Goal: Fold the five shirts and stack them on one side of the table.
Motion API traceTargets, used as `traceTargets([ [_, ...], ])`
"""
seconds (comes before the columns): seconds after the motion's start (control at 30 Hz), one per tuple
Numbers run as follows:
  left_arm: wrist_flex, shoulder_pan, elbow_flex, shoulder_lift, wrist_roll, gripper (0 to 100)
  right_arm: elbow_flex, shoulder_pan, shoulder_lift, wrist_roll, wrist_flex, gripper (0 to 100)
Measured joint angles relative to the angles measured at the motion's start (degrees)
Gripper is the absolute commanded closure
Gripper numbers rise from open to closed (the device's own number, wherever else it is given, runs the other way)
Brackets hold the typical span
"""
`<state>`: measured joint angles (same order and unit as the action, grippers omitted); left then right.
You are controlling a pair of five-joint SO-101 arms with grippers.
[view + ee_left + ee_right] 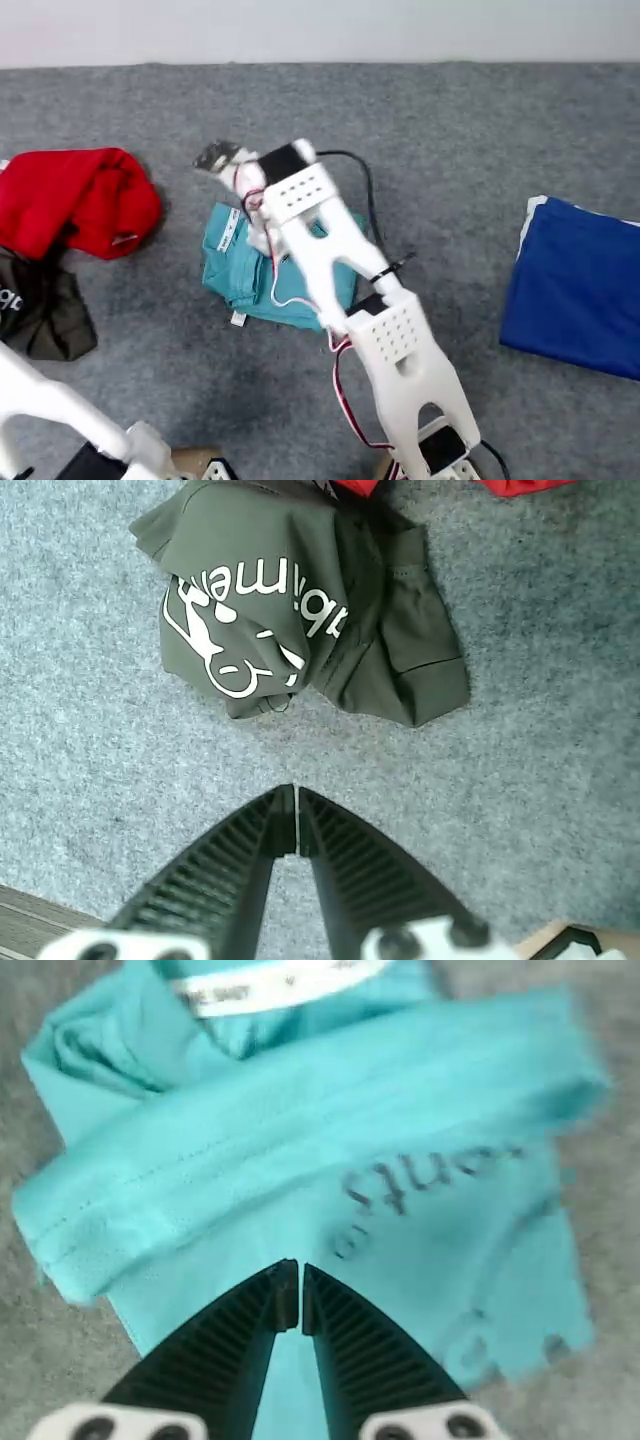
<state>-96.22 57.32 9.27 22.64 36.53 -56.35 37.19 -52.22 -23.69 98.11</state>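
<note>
I judge it early going: the stack is just begun. The teal shirt (240, 272) is roughly folded, edges uneven, label showing. The blue shirt (580, 290), right of it, looks folded flat. Left of it, the red shirt (85, 200) and dark shirt (300, 610) lie crumpled. My right gripper (300, 1295) hangs over the teal shirt, jaws closed on nothing. My left gripper (297, 820) is likewise closed and empty.

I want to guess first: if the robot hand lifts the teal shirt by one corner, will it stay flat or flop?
Probably flop: the teal shirt is soft cloth, lying in loose folds with a rolled edge. It likely feels light, being thin fabric. Pushed, it may bunch up rather than slide, since the grey table cover looks fuzzy.
</note>
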Motion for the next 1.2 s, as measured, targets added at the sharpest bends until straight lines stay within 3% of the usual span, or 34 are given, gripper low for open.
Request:
traceTargets([
  [0.2,0.0,0.0,0.0,0.0,0.0,98,-1.23,6.86,-2.46,-0.18,-7.3,98.8],
  [0.37,0.0,0.0,1.23,0.0,0.0,98,-12.84,9.76,-2.55,-0.35,-8.26,98.7],
  [0.57,0.0,-0.09,1.93,0.0,0.0,98,-21.8,6.51,-2.46,-0.35,-3.96,98.7],
  [0.77,0.0,0.0,1.93,0.0,0.0,98,-19.96,-1.23,-2.46,-0.35,-2.29,98.7],
  [0.9,0.0,0.0,1.93,0.0,0.0,98,-13.01,-2.2,-3.69,-0.35,-8.35,98.7],
  [1.2,0.0,0.0,1.93,0.0,0.0,98,-10.46,5.36,-11.16,-6.42,-25.85,98.9],
])
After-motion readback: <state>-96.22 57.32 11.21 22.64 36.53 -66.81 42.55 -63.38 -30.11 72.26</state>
